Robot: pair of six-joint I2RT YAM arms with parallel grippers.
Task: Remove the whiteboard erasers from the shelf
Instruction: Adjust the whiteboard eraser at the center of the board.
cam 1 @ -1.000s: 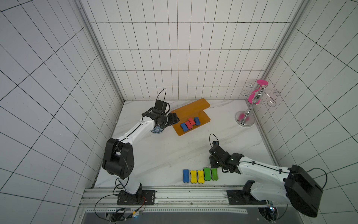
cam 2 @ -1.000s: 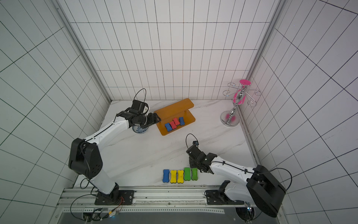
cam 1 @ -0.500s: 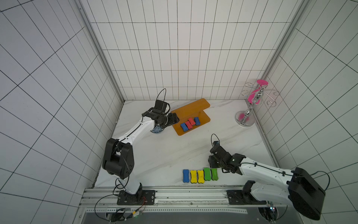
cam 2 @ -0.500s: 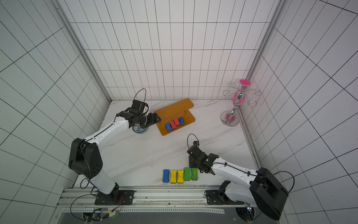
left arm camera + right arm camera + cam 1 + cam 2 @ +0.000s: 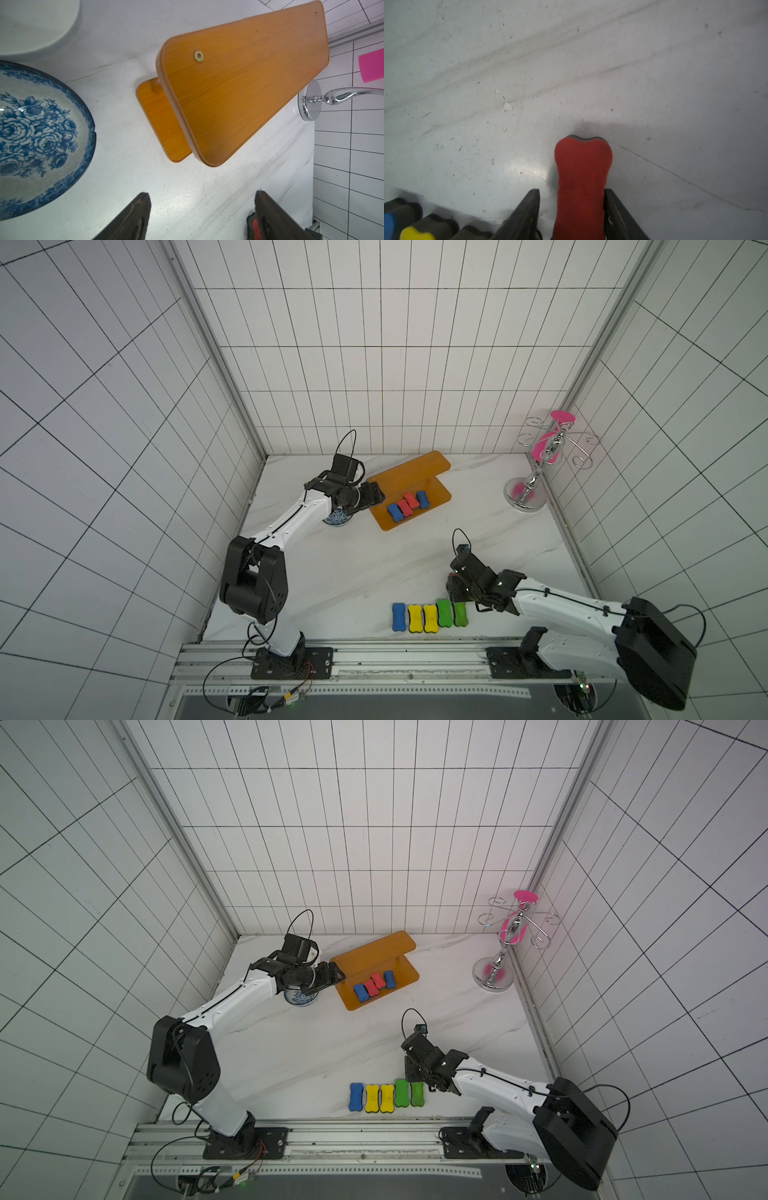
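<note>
The orange-brown shelf [image 5: 409, 470] stands at the back of the table, and its lower board holds two blue and two red whiteboard erasers [image 5: 404, 507] in a row. My left gripper [image 5: 374, 499] hovers open by the shelf's left end, with only bare table between its fingers [image 5: 201, 193]. Near the front, my right gripper [image 5: 572, 190] stands open around a red eraser [image 5: 582, 176] lying on the table. One finger touches it and the other stands off with a gap. Beside it runs a row of blue, yellow and green erasers [image 5: 431, 618].
A blue-and-white floral bowl [image 5: 338, 518] sits under my left wrist, just left of the shelf. A chrome hook stand [image 5: 525, 493] with pink pieces stands at the back right. Tiled walls close in the table on three sides.
My right gripper's jaws have parted a little around the red eraser at the end of the row. The left arm has not moved.
</note>
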